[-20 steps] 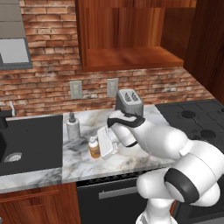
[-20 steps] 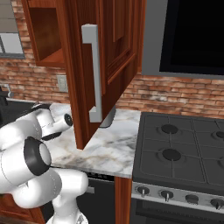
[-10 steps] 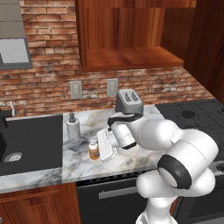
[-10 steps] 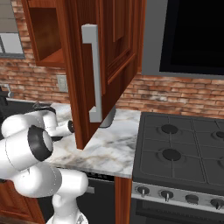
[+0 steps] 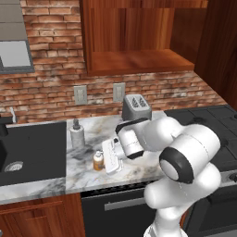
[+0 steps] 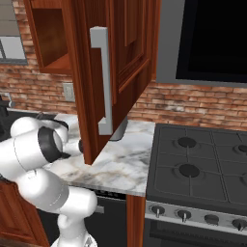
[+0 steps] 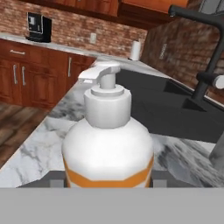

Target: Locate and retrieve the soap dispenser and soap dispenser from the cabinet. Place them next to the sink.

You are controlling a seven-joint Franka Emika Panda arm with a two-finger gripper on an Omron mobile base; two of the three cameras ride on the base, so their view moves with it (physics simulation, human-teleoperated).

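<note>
Where the hand view looks along the fingers, the orange soap dispenser (image 7: 108, 144) sits right up against the lens, its white pump cap upright, with the dark finger tips (image 7: 54, 181) close against its two sides low down. The gripper (image 5: 110, 157) is pinched on this small bottle, which shows in the left base view as an orange-and-white shape (image 5: 97, 160) standing on the marble counter (image 5: 88, 172), just beside the white hand.

A little farther back on the same counter stands the grey-white marbled soap dispenser (image 5: 77, 134) with its dark pump head, upright, near the right edge of the black sink (image 5: 32, 149) and apart from the orange one. The sink's round silver drain (image 5: 14, 166) lies toward its left, and the dark faucet (image 7: 205, 57) rises over the basin in the hand view.

Behind the arm a silver toaster (image 5: 136, 107) stands against the brick wall (image 5: 51, 69). Above it hangs the reddish-brown cabinet (image 5: 139, 62), its shelf bare, its door (image 6: 118, 72) swung open toward the right base view. A black stovetop (image 6: 198, 164) lies to the right.
</note>
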